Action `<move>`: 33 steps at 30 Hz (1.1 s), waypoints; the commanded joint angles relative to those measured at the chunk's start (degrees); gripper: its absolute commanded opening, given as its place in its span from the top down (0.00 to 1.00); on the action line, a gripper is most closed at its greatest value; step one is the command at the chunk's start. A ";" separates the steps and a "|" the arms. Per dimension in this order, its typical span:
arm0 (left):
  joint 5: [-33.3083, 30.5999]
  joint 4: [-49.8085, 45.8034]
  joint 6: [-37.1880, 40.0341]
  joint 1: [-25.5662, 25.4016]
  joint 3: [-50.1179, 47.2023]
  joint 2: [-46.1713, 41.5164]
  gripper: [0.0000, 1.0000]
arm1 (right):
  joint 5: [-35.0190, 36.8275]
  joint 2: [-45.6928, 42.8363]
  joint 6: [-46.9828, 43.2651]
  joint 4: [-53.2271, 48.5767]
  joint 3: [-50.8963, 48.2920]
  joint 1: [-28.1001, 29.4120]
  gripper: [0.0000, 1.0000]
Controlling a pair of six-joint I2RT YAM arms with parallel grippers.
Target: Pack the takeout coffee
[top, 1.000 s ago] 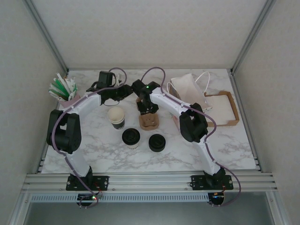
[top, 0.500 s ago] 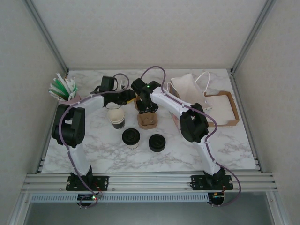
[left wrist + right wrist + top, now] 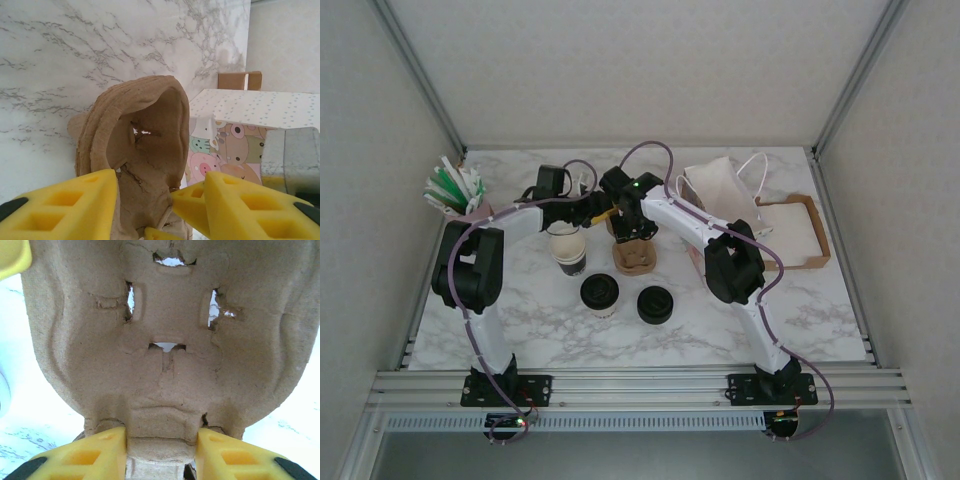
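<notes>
The takeout coffee point(image 3: 600, 292), a small cup under a black lid, stands on the marble in front of the arms. Behind it my right gripper point(image 3: 630, 233) point(image 3: 161, 452) is shut on the edge of a brown pulp cup carrier point(image 3: 637, 260) point(image 3: 165, 340). My left gripper point(image 3: 604, 213) point(image 3: 161, 202) has come in from the left, and its yellow fingers point(image 3: 75, 205) stand apart on either side of the carrier's rim point(image 3: 145, 130). A lidless cup point(image 3: 568, 250) stands just left of the carrier. A loose black lid point(image 3: 655, 304) lies right of the coffee.
A paper bag point(image 3: 720, 195) point(image 3: 230, 145) printed with cartoon animals stands right of the carrier. Beyond it is a wooden tray point(image 3: 817, 240) holding napkins. A holder of stirrers point(image 3: 455, 190) sits at the back left. The marble table point(image 3: 820, 310) ends at a metal rail in front.
My left gripper has moved slightly right at the carrier beside the right gripper, and its jaws have spread wider. The right gripper has kept its hold and barely moved.
</notes>
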 commanded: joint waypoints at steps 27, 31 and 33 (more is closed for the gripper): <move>1.09 -1.44 0.69 0.04 0.05 -1.49 0.38 | -0.94 -2.47 -0.07 -0.28 -0.19 -0.65 0.63; 1.35 -1.16 0.52 -0.33 0.14 -1.00 0.38 | -1.40 -2.48 -0.03 -0.18 -0.17 -0.65 0.63; 1.61 -0.85 0.35 -0.51 0.17 -0.80 0.37 | -1.83 -2.49 -0.09 0.00 -0.31 -0.69 0.63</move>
